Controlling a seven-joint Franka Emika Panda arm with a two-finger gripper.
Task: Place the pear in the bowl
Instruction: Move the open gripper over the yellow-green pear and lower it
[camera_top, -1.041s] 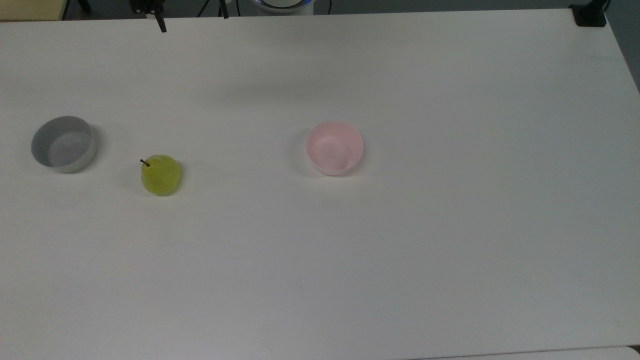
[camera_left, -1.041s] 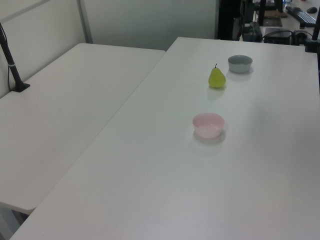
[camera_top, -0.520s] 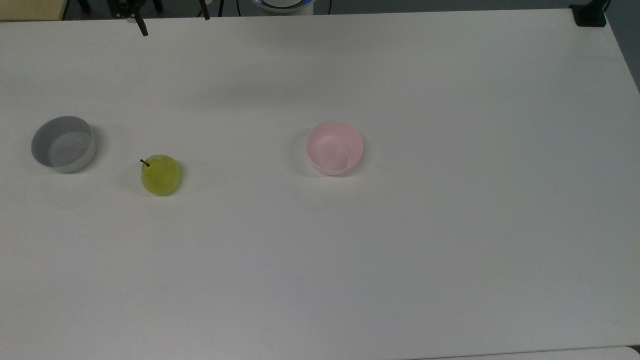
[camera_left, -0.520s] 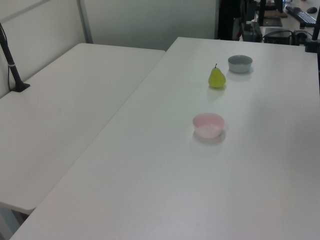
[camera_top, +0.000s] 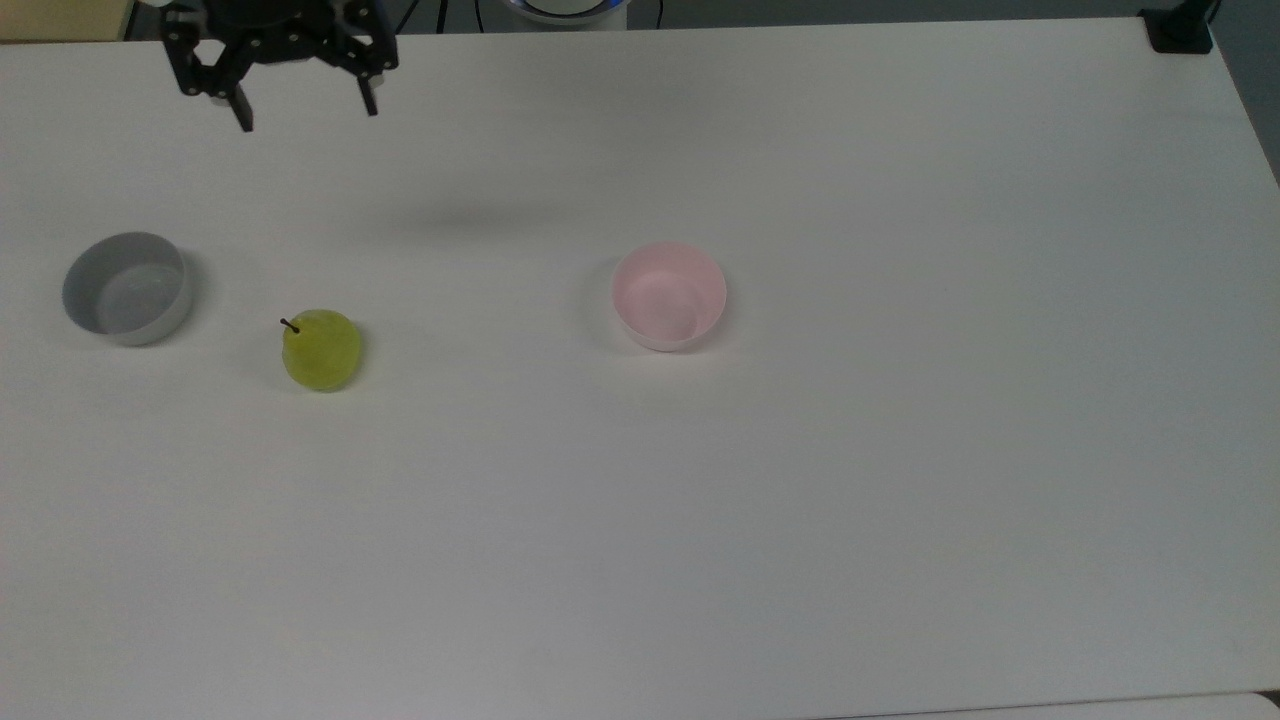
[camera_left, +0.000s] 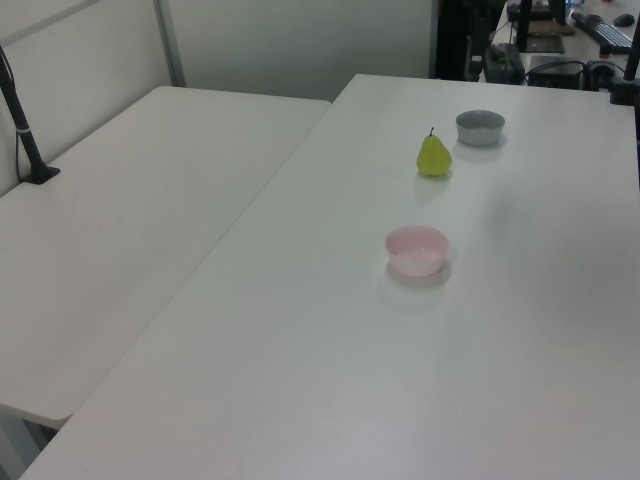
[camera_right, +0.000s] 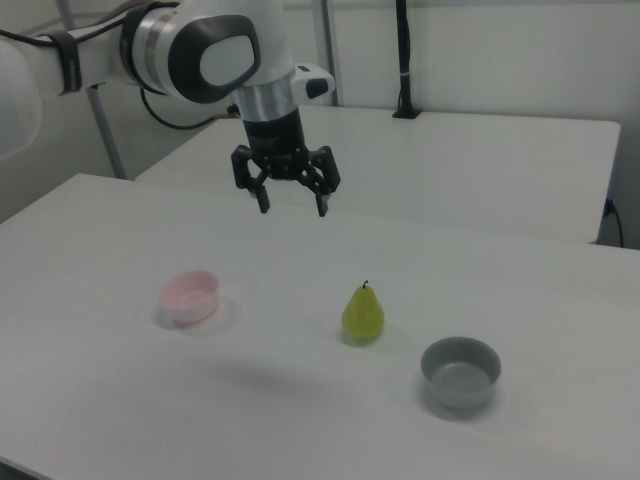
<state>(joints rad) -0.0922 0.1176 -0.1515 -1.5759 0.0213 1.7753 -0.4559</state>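
Gripper: your gripper (camera_top: 303, 113) hangs in the air with its two dark fingers spread wide and nothing between them; in the right view (camera_right: 292, 205) it sits high above the table, fingers pointing down.

Pear: the pear (camera_top: 321, 350) stands on the table (camera_top: 800, 500) on its base, stem up and leaning slightly toward the top view's left; in the right view (camera_right: 363, 314) its long axis reads close to vertical.

Key relation: from the gripper, the pear lies toward the bottom edge of the top view and only slightly to the top view's right, well apart and well below. In the right view it sits lower and to the right view's right of the fingers.

Bowl: the pink bowl (camera_top: 669, 296) rests empty, well apart from the pear on the top view's right; in the left view (camera_left: 417, 250) it is nearer the camera than the pear (camera_left: 433, 155).

Grey bowl: the grey bowl (camera_top: 127, 288) stands near the pear on the top view's left, the opposite side from your target.

Arm pose: the white arm (camera_right: 200, 55) reaches in from the right view's left, wrist turned straight down.

Judgement: you look to be early in the approach, with the grasp not yet made; you would need to travel over the pear and then descend.
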